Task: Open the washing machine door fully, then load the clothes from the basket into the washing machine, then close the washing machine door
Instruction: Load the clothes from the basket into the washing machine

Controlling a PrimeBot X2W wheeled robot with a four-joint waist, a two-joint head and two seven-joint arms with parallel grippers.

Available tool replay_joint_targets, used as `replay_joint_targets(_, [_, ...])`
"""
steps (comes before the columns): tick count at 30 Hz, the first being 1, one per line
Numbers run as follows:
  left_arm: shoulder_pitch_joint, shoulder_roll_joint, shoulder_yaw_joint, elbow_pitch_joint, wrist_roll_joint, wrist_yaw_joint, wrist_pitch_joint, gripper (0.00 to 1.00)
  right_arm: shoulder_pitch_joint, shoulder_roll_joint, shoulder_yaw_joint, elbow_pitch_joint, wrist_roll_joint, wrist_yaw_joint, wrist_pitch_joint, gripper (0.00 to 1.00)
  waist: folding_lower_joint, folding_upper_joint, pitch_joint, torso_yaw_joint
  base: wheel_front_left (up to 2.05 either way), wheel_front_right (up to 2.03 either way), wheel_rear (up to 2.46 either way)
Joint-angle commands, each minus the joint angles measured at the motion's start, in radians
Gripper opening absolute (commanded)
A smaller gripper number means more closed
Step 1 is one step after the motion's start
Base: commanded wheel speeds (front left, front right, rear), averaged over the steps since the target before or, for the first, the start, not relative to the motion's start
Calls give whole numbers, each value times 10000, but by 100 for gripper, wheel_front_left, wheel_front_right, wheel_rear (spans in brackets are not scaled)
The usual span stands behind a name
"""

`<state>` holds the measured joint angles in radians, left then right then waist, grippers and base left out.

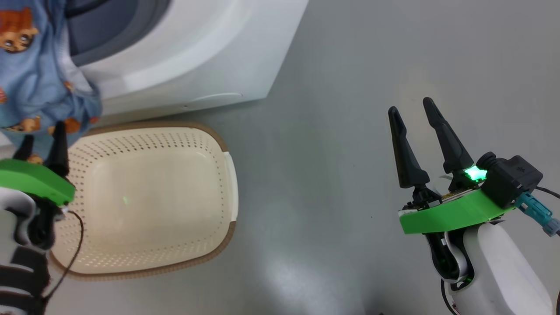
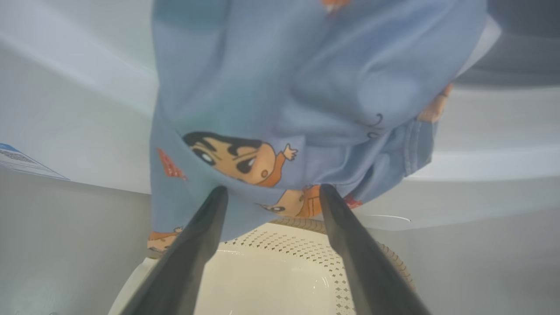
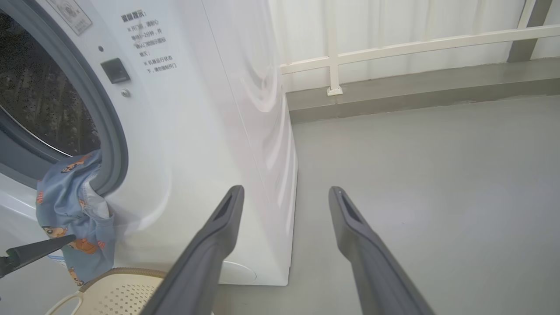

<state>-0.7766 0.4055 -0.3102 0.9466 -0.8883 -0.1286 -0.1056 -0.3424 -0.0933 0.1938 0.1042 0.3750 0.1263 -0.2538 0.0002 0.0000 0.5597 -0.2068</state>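
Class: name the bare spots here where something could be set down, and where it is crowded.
Free: the grey floor right of the basket and washing machine; the basket's bare bottom. Crowded: the machine's mouth, where the clothes hang over its lip above the basket's corner.

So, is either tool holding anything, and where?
Nothing held. Left tool open at the lower edge of the hanging clothes; right tool open over the floor.

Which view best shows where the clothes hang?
Right wrist view: the clothes drape out of the washing machine opening, above the basket. Head view crops them at its left edge; left wrist view sees the fabric close up.
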Motion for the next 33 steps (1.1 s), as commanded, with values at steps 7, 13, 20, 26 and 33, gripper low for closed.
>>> replay_joint_targets(7, [-856, 1074, 142, 317, -810, -20, -186, 100, 15, 203, 197, -364, -181, 44, -80, 100, -2, 0, 867, -635, 0, 0, 0])
replay_joint_targets(13, [-1395, 1395, -24, 833, -933, -20, -621, 97, 20, 292, 213, -432, -208, 44, -80, 100, -2, 0, 1071, -793, 0, 0, 0])
replay_joint_targets(20, [-1503, 1387, -390, 798, -992, -21, -1279, 0, 38, 362, 168, -384, -234, 44, -80, 100, -2, 0, 1012, -738, 0, 0, 0])
replay_joint_targets(26, [-1178, 1335, -813, 458, -1105, -21, -1441, 0, 19, 382, 198, -278, -205, 44, -80, 100, -2, 0, 722, -592, 0, 0, 0])
replay_joint_targets(33, [-695, 1404, -1360, -354, -1116, -21, -1547, 0, 59, 365, 277, -63, -147, 44, -80, 100, -2, 0, 210, -365, 0, 0, 0])
